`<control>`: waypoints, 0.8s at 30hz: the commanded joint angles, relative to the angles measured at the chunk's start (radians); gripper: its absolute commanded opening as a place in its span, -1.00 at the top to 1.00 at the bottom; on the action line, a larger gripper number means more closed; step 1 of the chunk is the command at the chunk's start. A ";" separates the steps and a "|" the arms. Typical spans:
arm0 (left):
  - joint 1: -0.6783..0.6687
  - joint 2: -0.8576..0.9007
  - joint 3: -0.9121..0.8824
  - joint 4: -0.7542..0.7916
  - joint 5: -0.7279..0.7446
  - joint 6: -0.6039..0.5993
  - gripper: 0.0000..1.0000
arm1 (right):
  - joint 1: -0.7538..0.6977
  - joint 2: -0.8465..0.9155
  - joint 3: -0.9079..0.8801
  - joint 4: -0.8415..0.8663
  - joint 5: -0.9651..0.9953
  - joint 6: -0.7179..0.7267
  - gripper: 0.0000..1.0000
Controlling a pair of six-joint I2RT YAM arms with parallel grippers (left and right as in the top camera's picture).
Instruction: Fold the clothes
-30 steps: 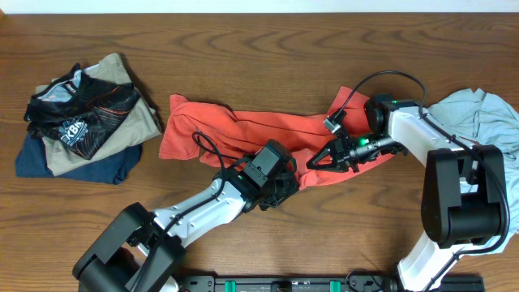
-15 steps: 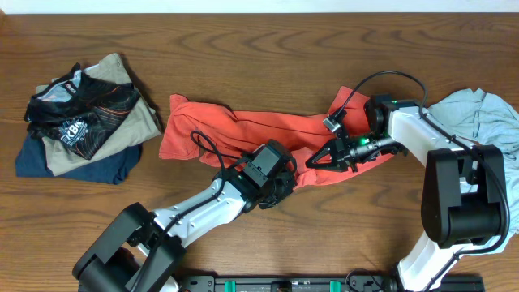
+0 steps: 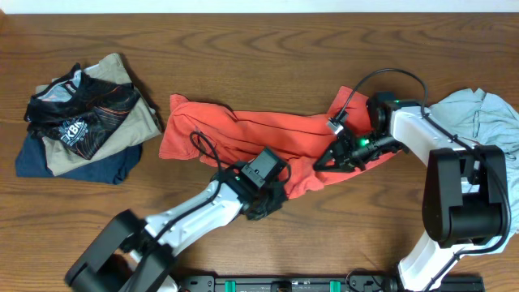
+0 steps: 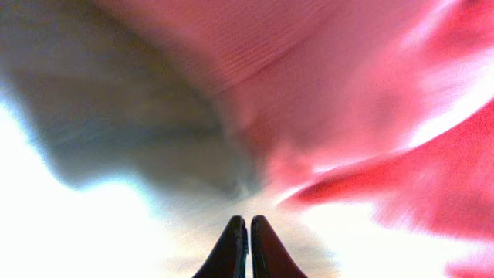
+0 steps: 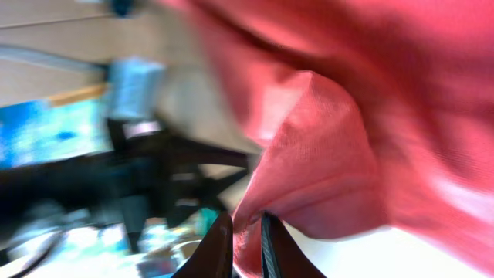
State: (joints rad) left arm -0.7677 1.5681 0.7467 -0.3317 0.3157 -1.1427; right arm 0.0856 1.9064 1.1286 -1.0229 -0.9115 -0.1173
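Now the right end effector [image 5: 245, 225] pinches the coral T-shirt [image 3: 268, 130] — left end effector [image 4: 248, 225] closed empty, just short of it.

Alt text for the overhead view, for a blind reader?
A coral-red T-shirt lies bunched lengthwise across a wooden table, the right gripper pinching its lower edge and the left gripper beside it. A pile of clothes sits at left; a pale grey-blue shirt lies at right.

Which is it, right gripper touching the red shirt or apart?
Touching. Right wrist view shows the right gripper pinching a fold of the red shirt.
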 commanded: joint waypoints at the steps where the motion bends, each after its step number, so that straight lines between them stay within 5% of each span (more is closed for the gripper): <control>1: -0.001 -0.082 -0.001 -0.139 -0.022 0.103 0.88 | -0.029 -0.020 0.009 0.003 0.343 0.111 0.74; 6: 0.025 -0.214 -0.001 -0.428 -0.182 0.103 0.88 | -0.032 -0.020 0.009 0.001 0.566 0.197 0.75; 11: 0.038 -0.301 -0.001 -0.348 -0.198 0.103 0.86 | -0.031 -0.020 0.009 0.002 0.564 0.198 0.79; 14: 0.038 -0.291 -0.001 -0.243 -0.197 0.102 -0.33 | -0.029 -0.020 0.009 0.000 0.564 0.197 0.75; 15: 0.038 -0.283 -0.001 -0.211 -0.196 0.101 -0.48 | -0.029 -0.020 0.009 -0.002 0.564 0.194 0.74; 24: 0.039 -0.098 -0.001 -0.123 -0.198 -0.027 -0.43 | -0.028 -0.020 0.008 -0.003 0.568 0.167 0.72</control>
State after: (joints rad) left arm -0.7330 1.4143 0.7429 -0.4633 0.1417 -1.1210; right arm 0.0647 1.9064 1.1290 -1.0267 -0.3557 0.0601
